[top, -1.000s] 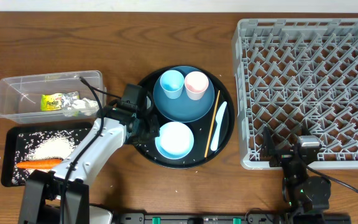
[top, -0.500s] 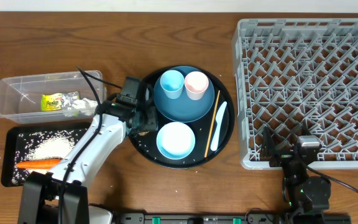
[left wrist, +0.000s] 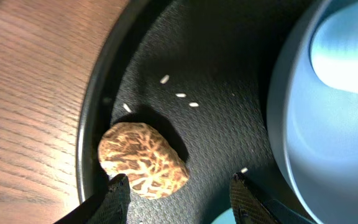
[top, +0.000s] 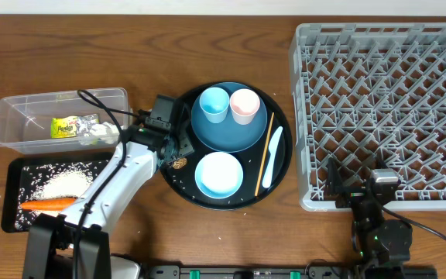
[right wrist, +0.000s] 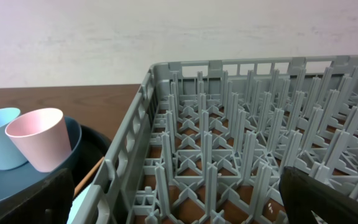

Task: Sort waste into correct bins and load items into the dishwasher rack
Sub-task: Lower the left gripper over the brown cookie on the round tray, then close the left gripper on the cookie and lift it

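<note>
Left pincer [left wrist: 180, 198]: half parted, gripping nothing, with the biscuit [left wrist: 143, 160] lying loose on the black tray [left wrist: 93, 106] just ahead of the tips, nearer the tip by the tray's rim. Right pincer [right wrist: 176, 208]: spread wide and empty, with the rack [right wrist: 229, 124] straight ahead and the pink cup [right wrist: 39, 140] off to its left.

A big round black tray [top: 283, 170] is sitting near the middle of a brown wooden table [top: 231, 46], its raised rim resting on the bare wood, while a pale wall [right wrist: 104, 37] is showing beyond the table's far edge.
</note>
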Action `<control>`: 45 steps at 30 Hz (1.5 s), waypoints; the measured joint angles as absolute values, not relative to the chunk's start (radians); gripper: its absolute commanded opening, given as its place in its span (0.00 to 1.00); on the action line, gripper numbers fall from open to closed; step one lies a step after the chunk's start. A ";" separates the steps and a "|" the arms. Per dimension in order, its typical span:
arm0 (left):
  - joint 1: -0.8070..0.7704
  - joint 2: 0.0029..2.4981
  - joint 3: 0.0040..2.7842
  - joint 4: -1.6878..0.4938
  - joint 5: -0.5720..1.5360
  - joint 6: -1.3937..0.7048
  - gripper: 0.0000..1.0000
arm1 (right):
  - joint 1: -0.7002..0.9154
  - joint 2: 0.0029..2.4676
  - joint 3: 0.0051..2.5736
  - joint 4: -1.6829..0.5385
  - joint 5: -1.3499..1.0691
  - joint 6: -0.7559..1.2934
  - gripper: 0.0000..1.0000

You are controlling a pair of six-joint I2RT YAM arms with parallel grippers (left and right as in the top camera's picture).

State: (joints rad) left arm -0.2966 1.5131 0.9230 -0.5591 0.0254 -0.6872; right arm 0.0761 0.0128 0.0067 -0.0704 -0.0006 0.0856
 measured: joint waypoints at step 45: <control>-0.297 1.617 0.891 -0.517 -0.004 -0.888 0.54 | 0.076 0.013 0.007 -0.070 -0.001 0.086 0.99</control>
State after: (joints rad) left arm -0.2974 1.6169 0.8906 -0.5171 -0.0036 -0.8875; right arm 0.0761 0.0128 0.0067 -0.0700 -0.0006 0.0856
